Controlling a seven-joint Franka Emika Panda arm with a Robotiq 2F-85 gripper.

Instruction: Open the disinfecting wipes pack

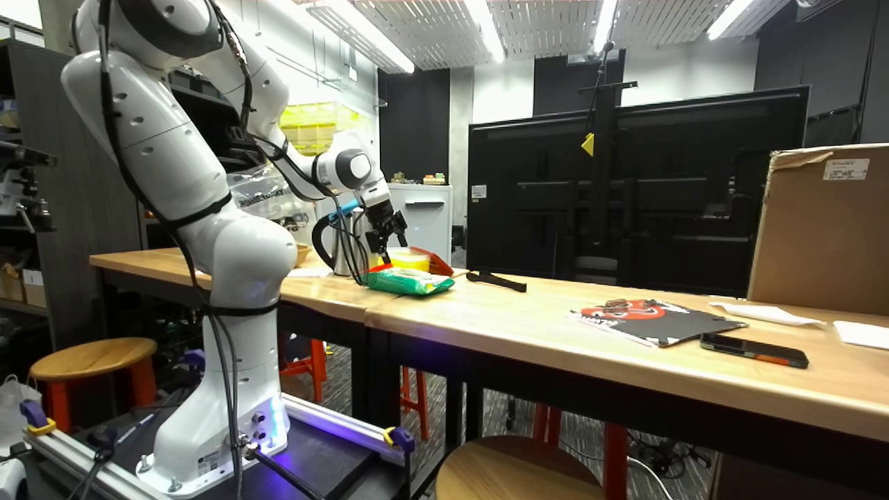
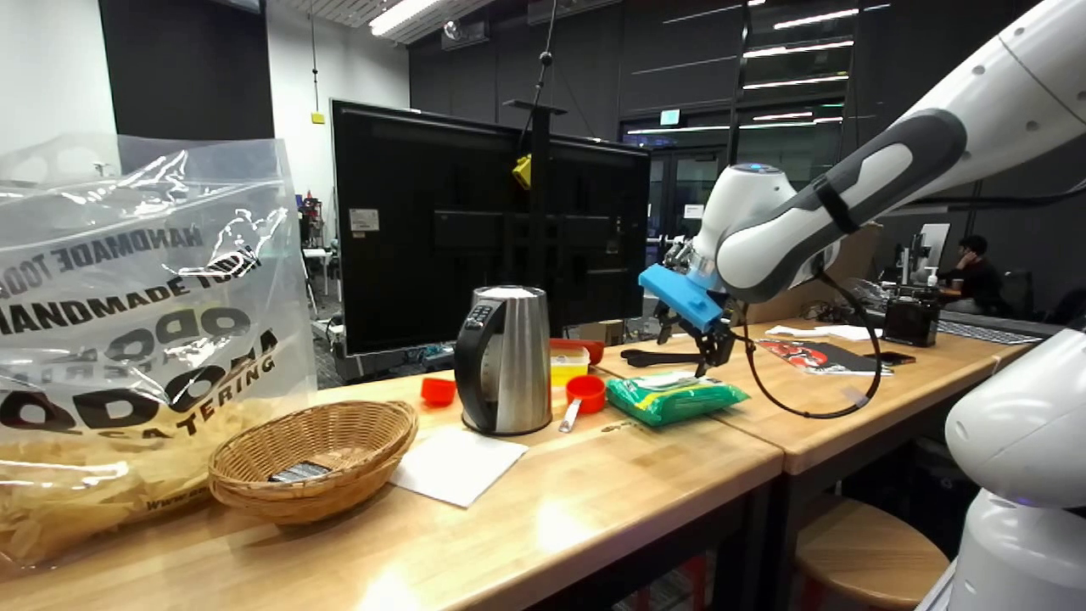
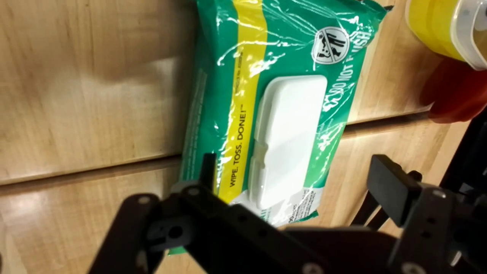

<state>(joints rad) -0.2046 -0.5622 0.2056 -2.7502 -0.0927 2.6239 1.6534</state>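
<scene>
The disinfecting wipes pack (image 3: 281,45) lies flat on the wooden table, green with a yellow stripe. It also shows in both exterior views, as a green pouch (image 1: 406,283) (image 2: 674,399). Its white lid (image 3: 295,137) is down flat on the top. Over one end of the pack my gripper (image 3: 300,177) stands open, with nothing held between its fingers. In the wrist view one finger (image 3: 208,169) overlaps the green and yellow side; the opposite pad (image 3: 390,190) is past the pack's edge, over bare wood. Whether a fingertip (image 2: 702,367) touches the pack, I cannot tell.
Close beside the pack are a yellow tub (image 3: 433,26), a red cup (image 2: 585,392) and a steel kettle (image 2: 517,365). Black tongs (image 1: 496,280) lie nearby. Farther off are a wicker basket (image 2: 314,462), a dark magazine (image 1: 660,323) and a phone (image 1: 753,349).
</scene>
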